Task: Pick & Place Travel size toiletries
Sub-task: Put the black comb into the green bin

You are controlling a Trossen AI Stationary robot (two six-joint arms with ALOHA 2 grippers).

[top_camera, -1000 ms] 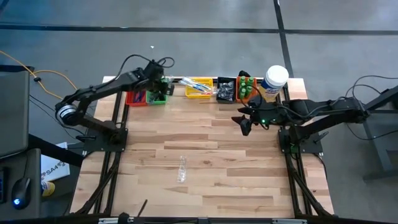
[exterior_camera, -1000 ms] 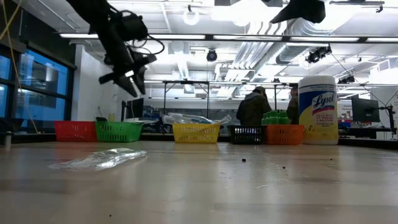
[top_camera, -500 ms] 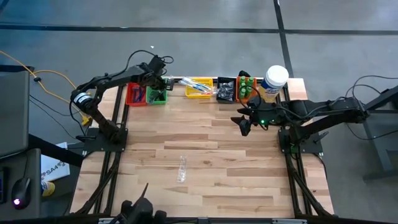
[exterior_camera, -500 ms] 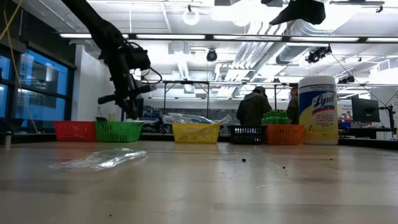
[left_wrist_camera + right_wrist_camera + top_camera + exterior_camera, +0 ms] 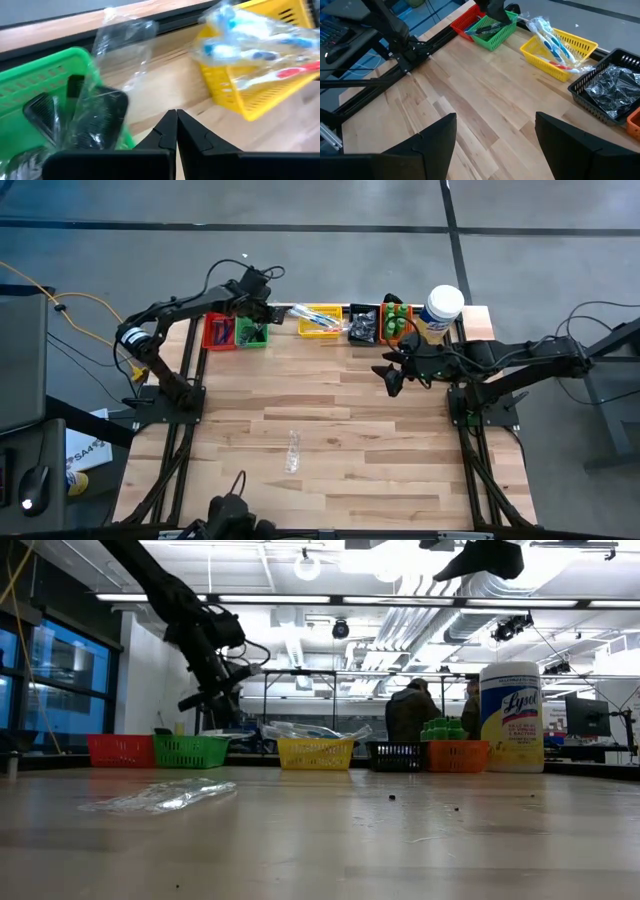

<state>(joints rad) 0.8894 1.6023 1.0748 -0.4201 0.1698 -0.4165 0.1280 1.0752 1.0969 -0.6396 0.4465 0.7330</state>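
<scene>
My left gripper [image 5: 272, 313] hangs over the back edge of the worktop [image 5: 340, 450], just past the green bin [image 5: 251, 333] toward the yellow bin [image 5: 319, 319], its fingers [image 5: 172, 131] pressed together with nothing between them. In my left wrist view the green bin holds black combs [image 5: 99, 120] in clear wrap; the wrap stands up above the rim, though blur keeps me from telling how many combs there are. The yellow bin carries wrapped toothbrushes [image 5: 551, 42]. My right gripper [image 5: 392, 380] waits at about 3 o'clock on the worktop, held above the wood with its fingers [image 5: 436, 140] spread wide and empty. One clear-wrapped item [image 5: 293, 451] lies alone on the wood toward 6 o'clock, well apart from both grippers. Along 12 o'clock also stand a red bin [image 5: 219, 332], a black bin [image 5: 363, 324], an orange bin with green bottles [image 5: 397, 319], and a white jar [image 5: 441, 309].
</scene>
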